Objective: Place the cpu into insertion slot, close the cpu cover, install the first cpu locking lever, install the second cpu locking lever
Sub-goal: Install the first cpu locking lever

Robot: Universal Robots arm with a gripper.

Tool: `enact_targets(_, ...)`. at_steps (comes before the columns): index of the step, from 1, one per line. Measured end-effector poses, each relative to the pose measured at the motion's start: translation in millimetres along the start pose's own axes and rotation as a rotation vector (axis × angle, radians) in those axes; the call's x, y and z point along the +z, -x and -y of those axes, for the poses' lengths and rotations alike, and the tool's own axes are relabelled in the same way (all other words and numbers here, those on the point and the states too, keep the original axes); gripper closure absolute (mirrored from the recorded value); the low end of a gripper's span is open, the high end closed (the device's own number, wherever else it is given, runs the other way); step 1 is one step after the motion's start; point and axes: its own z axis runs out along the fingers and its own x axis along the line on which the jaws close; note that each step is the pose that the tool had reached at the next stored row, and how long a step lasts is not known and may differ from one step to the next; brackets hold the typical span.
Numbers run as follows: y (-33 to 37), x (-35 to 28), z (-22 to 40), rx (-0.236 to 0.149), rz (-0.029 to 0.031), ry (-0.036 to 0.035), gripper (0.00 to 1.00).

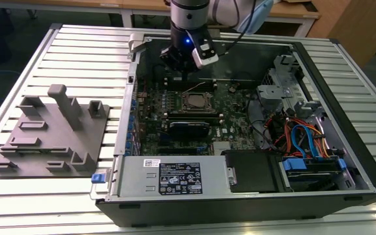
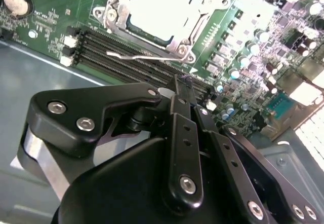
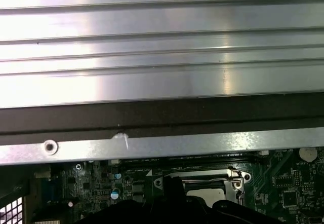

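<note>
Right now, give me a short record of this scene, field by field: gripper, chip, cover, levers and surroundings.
gripper: shut, holding nothing, poised over the memory slots next to the socket
cpu: seated in the insertion slot
cpu cover: lying flat around the chip's edges
locking lever: one thin wire lever juts out free beside the socket and looks unlatched
surroundings: open computer case on a slatted metal table; grey fixture block on the exterior view's left
</note>
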Motion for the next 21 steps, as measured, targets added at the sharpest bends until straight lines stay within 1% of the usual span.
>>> enact_targets(2, 1.2, 2.0, -0.2, 0.0, 0.0008, -0.0107, 0.9)
enact_targets(6, 5.6, 4.7, -0.5, 0.0, 0.0007, -0.0112, 0.9)
enact_targets(12, 13.5, 6.8, -0.9, 0.0, 0.0009, -0.011, 0.9)
enact_targets(21, 22.2, 10.7, -1.3, 0.0, 0.0008, -0.0111, 0.9)
